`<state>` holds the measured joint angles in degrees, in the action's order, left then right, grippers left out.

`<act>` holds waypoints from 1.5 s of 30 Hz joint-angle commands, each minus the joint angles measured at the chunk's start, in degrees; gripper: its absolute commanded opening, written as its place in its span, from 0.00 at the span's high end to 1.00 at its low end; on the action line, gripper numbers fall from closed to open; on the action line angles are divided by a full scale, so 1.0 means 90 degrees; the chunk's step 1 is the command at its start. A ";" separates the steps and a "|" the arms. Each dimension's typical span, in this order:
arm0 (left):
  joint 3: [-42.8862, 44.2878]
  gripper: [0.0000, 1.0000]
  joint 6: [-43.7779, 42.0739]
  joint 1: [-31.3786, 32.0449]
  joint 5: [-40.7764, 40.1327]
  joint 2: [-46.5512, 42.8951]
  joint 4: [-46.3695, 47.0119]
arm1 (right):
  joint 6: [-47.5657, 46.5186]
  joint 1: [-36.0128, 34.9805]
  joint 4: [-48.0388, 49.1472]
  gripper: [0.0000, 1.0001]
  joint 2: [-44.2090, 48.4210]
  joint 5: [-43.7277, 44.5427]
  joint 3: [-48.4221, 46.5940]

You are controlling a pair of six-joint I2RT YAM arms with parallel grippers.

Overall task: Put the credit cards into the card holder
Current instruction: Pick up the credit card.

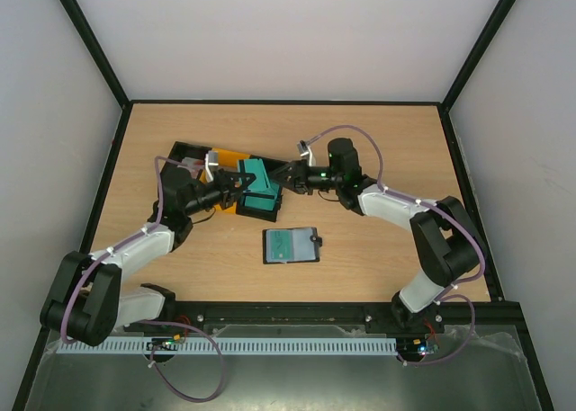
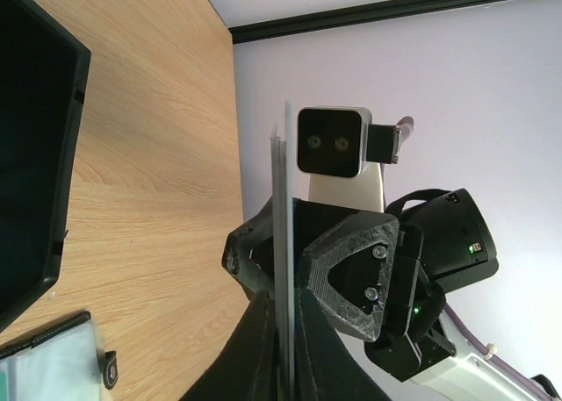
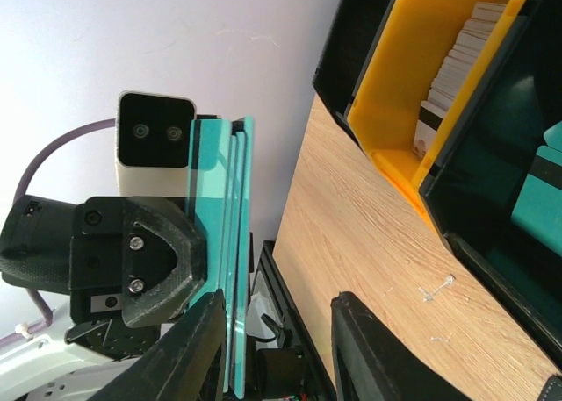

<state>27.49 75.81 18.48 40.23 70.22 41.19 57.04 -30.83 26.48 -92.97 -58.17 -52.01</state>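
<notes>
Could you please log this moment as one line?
left end effector: shut on teal cards | right end effector: open around them | card holder: open on table

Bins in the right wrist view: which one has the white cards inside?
The yellow bin. A row of white cards stands in it, while the black bin beside it shows teal cards instead.

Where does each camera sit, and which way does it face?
Top external: above and behind the bases, looking down on the table; both arms show, left tool and right tool close together mid-table.
Left wrist: faces the right tool; own fingers pinch the credit cards edge-on.
Right wrist: faces the left tool; own fingers spread beside the cards, yellow bin to the right.
Shared: both wrist views show the cards and the opposite camera.
</notes>
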 commanded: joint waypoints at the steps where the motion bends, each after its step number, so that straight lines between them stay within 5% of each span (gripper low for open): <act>1: 0.0212 0.97 -0.0081 0.0049 0.0012 -0.0102 0.0087 | 0.0073 -0.0068 0.0419 0.67 0.0205 -0.0187 0.0033; 12: 0.0203 0.97 0.0267 0.0110 0.0191 -0.0058 0.0646 | -0.0107 -0.0127 -0.0154 0.87 -0.0197 -0.0248 -0.0150; 16: 0.0203 0.98 0.0466 0.0147 0.0306 -0.0031 0.1009 | -0.0027 -0.0169 -0.0082 0.87 -0.0349 -0.0385 -0.0172; 26: 0.0261 0.97 0.0440 0.0204 0.0331 0.0105 0.1035 | 0.1533 -0.0479 0.2158 0.79 -0.0541 -0.1018 -0.0191; 33: 0.0275 0.95 0.0150 0.0162 0.0076 0.0047 0.0428 | 0.3003 -0.0450 0.3905 0.98 -0.0630 -0.0754 -0.0012; 41: 0.0164 0.88 -0.0064 -0.0352 0.0254 -0.0213 -0.0141 | 0.3244 0.0164 0.4016 0.98 -0.0313 -0.0299 0.0204; 45: 0.0197 0.93 -0.0221 -0.0514 0.0437 -0.0258 -0.0309 | 0.3551 0.0428 0.4231 0.98 -0.0271 -0.0357 0.0238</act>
<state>28.84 76.53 15.33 41.58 68.73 42.19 85.56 -29.50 56.95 -98.17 -61.89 -50.06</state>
